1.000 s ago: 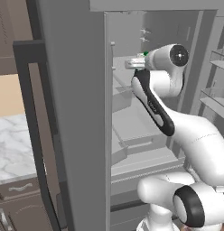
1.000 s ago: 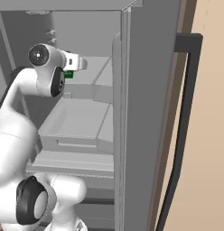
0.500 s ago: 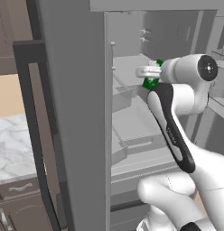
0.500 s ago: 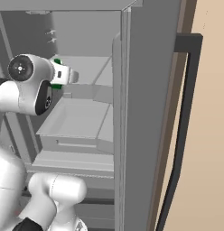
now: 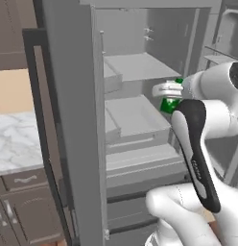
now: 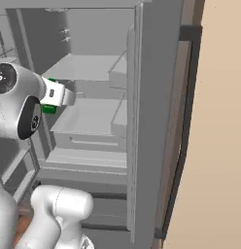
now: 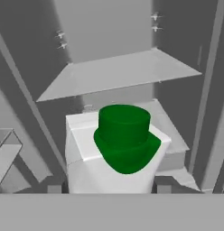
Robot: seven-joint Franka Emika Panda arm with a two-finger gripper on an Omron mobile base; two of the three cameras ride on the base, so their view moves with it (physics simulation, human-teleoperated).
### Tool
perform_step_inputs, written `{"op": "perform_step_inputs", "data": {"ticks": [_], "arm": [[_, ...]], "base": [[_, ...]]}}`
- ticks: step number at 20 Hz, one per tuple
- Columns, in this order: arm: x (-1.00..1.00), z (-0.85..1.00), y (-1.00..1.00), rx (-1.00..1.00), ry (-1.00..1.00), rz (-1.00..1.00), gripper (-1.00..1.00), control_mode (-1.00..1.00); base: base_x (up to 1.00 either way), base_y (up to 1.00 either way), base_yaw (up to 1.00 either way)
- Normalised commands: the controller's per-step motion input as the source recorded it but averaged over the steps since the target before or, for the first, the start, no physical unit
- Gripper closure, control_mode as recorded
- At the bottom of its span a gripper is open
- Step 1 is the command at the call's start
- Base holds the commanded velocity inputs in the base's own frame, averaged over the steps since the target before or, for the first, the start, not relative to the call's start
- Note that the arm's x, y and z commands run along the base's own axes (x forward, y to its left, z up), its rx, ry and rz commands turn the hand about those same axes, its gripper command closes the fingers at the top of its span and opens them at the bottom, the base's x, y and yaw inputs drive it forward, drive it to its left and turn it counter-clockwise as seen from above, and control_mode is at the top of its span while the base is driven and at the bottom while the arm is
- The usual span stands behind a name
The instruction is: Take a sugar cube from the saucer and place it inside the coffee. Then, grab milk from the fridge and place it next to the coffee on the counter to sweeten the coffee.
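Scanning left to right: one marble counter point(image 5: 15, 144), one open fridge point(image 5: 73, 120), one milk point(image 7: 125, 140) carton clamped in gripper point(image 5: 170, 96) jaws, held in front of the fridge shelves. No readable labels.

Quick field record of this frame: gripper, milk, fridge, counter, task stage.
gripper: gripper closed around the milk, fingers on either side of the carton
milk: milk white carton with green cap, held in front of the open fridge, clear of the shelves
fridge: fridge doors open, pale grey shelves and a drawer visible inside
counter: counter white marble, left of the fridge in the left base view
coffee: not visible
task stage: milk in hand, not yet set on the counter
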Motion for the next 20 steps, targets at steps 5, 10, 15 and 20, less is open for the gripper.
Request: {"op": "perform_step_inputs", "data": {"ticks": [5, 10, 15, 20], "arm": [[0.0, 0.0, 0.0, 0.0, 0.0, 0.0, 1.0, 1.0], [0.0, 0.0, 0.0, 0.0, 0.0, 0.0, 1.0, 1.0], [0.0, 0.0, 0.0, 0.0, 0.0, 0.0, 1.0, 1.0], [0.0, 0.0, 0.0, 0.0, 0.0, 0.0, 1.0, 1.0]], "base": [[-1.0, -0.35, 0.46], [-0.7, -0.1, 0.95], [-0.24, 0.0, 1.0], [-0.07, 0.0, 1.0]]}}
